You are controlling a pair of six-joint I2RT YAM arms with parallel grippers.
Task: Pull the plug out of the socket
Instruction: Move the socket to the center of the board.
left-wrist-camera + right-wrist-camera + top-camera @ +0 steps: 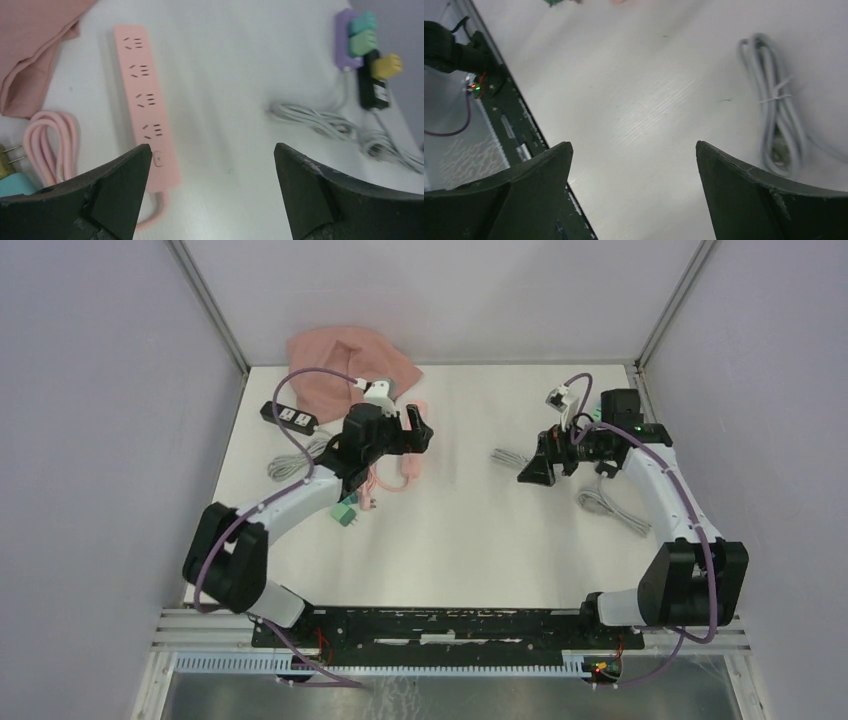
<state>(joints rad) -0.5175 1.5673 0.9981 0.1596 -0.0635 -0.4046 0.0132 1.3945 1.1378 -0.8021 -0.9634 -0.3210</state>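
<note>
A pink socket strip lies flat on the white table, and every outlet I can see on it is empty. Its pink cord is coiled to its left. A teal plug with bare prongs lies loose beside the coil; from above the plug sits next to my left forearm. My left gripper hovers open over the strip's switch end with nothing between its fingers. From above, the left gripper is over the strip. My right gripper is open and empty over bare table.
A pink cloth and a black power strip lie at the back left. A purple strip with coloured plugs and a white cable bundle lie near the right arm. Another grey cable lies at the right.
</note>
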